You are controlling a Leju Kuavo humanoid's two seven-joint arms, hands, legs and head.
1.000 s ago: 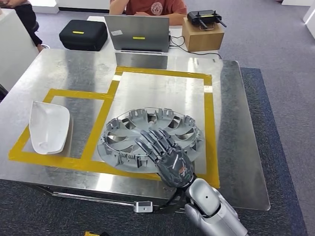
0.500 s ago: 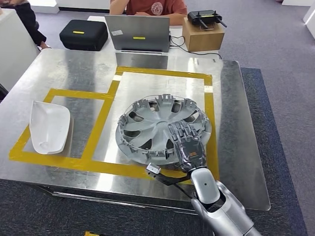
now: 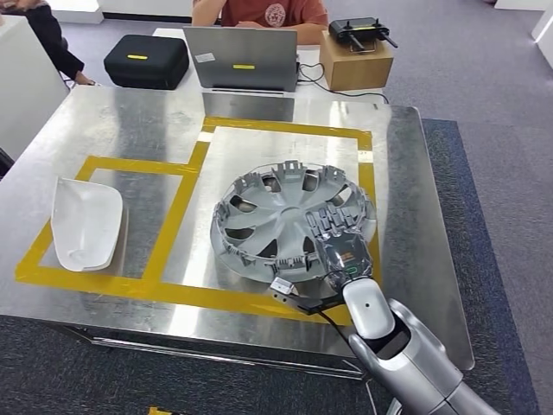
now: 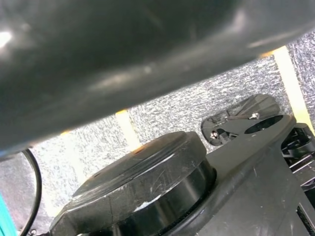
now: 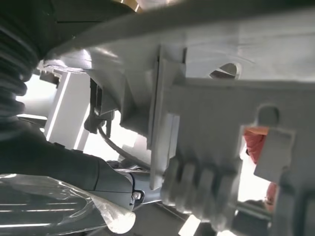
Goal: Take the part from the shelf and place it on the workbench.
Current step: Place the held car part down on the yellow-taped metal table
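The right hand's dark fingers (image 3: pixel 329 223) curl over the near right rim of the big round grey plastic wheel cover (image 3: pixel 287 220), gripping it. The cover lies in the yellow tape box on the shiny metal counter (image 3: pixel 417 259). It looks light, stiff and a bit bendy – best held by the rim. Up close, the right wrist view shows its ribbed clips. I cannot tell how the left hand's fingers lie.

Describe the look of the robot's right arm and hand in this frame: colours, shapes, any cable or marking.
The right arm is glossy silver with rounded shells and a small dark dot. The right hand is dark grey with segmented fingers and small orange and green marks. A thin black cable runs from the wrist to a small silver bracket.
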